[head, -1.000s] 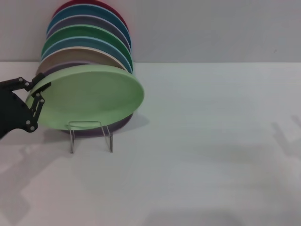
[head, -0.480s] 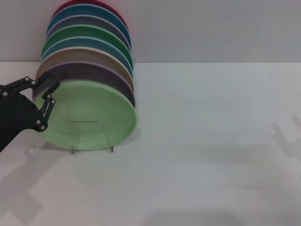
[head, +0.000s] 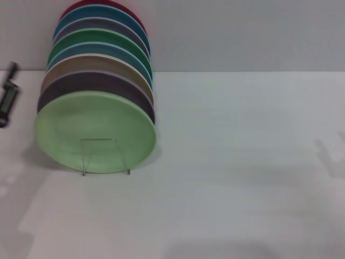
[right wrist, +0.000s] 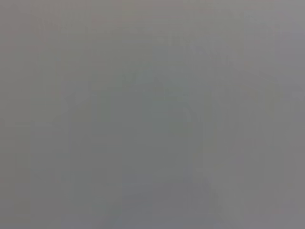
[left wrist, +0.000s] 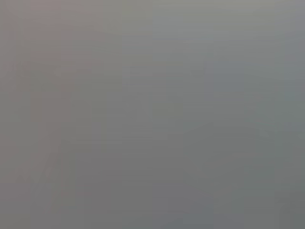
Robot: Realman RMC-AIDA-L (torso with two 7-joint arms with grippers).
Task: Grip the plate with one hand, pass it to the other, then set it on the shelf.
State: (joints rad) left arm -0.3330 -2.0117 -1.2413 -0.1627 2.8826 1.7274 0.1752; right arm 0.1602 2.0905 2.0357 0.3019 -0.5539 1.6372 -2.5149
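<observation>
The head view is evenly and softly lit from above, without glare. The plate (head: 96,132) throws a faint shadow on the white table (head: 242,162); vague grey shadows mark the table's edges. The left gripper (head: 7,94) is motion-blurred. Both wrist views show only featureless grey.

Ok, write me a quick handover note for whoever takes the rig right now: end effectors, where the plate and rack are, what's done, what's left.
Left end effector: at the far left edge of the head view, clear of the plates, holding nothing; only a blurred sliver shows, so open or shut is unclear.
Right end effector: not in view. Both wrist views show only blank grey.
Pale green plate: standing on edge in the wire rack, at the front of a row of other plates leaning behind it.
Done: the plate is on the rack and released.
Left: nothing visible for this plate; just confirm it sits steady.
</observation>
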